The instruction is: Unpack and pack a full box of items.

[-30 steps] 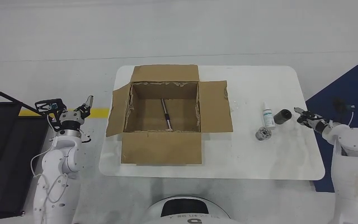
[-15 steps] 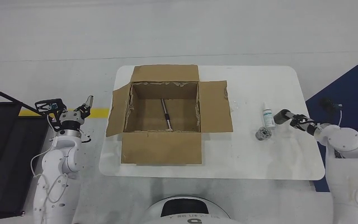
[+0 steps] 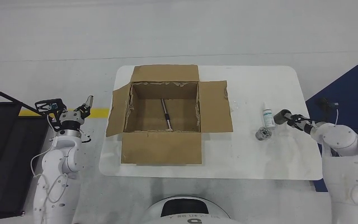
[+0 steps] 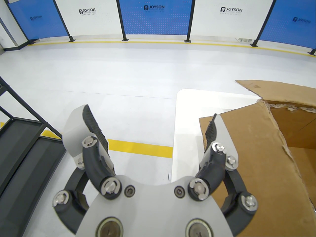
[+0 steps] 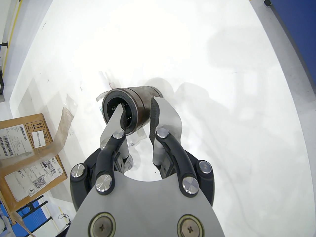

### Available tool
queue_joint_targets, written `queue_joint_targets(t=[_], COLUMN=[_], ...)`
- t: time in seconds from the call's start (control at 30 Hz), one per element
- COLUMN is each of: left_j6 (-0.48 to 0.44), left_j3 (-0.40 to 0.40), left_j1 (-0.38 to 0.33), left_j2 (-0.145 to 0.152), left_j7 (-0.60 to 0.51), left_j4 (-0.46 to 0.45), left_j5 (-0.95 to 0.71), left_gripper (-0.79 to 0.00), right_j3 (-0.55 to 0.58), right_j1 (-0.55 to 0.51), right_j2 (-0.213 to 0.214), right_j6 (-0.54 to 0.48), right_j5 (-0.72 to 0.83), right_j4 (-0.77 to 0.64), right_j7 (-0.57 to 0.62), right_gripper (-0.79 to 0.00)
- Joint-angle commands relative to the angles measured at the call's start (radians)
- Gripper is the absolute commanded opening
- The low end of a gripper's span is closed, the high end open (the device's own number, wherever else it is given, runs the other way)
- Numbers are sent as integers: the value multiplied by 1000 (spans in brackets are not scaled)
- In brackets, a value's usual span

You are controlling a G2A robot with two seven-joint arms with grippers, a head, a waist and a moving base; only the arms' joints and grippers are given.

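Note:
An open cardboard box (image 3: pixel 162 115) stands mid-table with a thin dark-handled tool (image 3: pixel 166 115) lying on its floor. Right of the box lie a small white bottle (image 3: pixel 268 116), a small round metal part (image 3: pixel 262 133) and a dark hollow cylinder (image 3: pixel 283 115). My right gripper (image 3: pixel 290 117) is shut on that cylinder (image 5: pixel 138 97): in the right wrist view one fingertip sits inside its bore and the other presses its outer wall, gripper (image 5: pixel 137 110). My left gripper (image 3: pixel 70 109) hangs off the table's left side, open and holding nothing, gripper (image 4: pixel 153 122).
The box flaps are folded outward; the left flap (image 4: pixel 246 136) lies close to my left gripper. A clear plastic bag (image 5: pixel 66 114) lies on the white table (image 3: pixel 279 157) between the cylinder and the box. A black rack (image 3: pixel 17 145) stands on the floor at far left.
My right gripper has moved left from beside the dark cylinder onto it and closed on its wall. The left arm has not moved.

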Motion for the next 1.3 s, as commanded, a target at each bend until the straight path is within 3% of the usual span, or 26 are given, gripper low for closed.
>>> queue_joint_targets(t=[0.0, 0.57, 1.0, 1.07, 1.1, 1.27], left_j6=[0, 0, 0, 0, 0, 0], left_j3=[0, 0, 0, 0, 0, 0], left_j1=[0, 0, 0, 0, 0, 0], left_j2=[0, 0, 0, 0, 0, 0], left_j7=[0, 0, 0, 0, 0, 0], left_j4=[0, 0, 0, 0, 0, 0], left_j5=[0, 0, 0, 0, 0, 0], left_gripper=[0, 0, 0, 0, 0, 0], right_j3=[9, 134, 100, 113, 121, 113], right_j1=[-8, -72, -6, -2, -4, -24], right_j2=[1, 6, 20, 20, 22, 30], right_j6=[-3, -115, -112, -105, -92, -29], right_j5=[10, 215, 177, 198, 194, 111], right_j4=[-4, -2, 67, 76, 80, 64], right_j7=[-3, -54, -41, -54, -62, -31], right_gripper=[-785, -785, -785, -299, 0, 0])
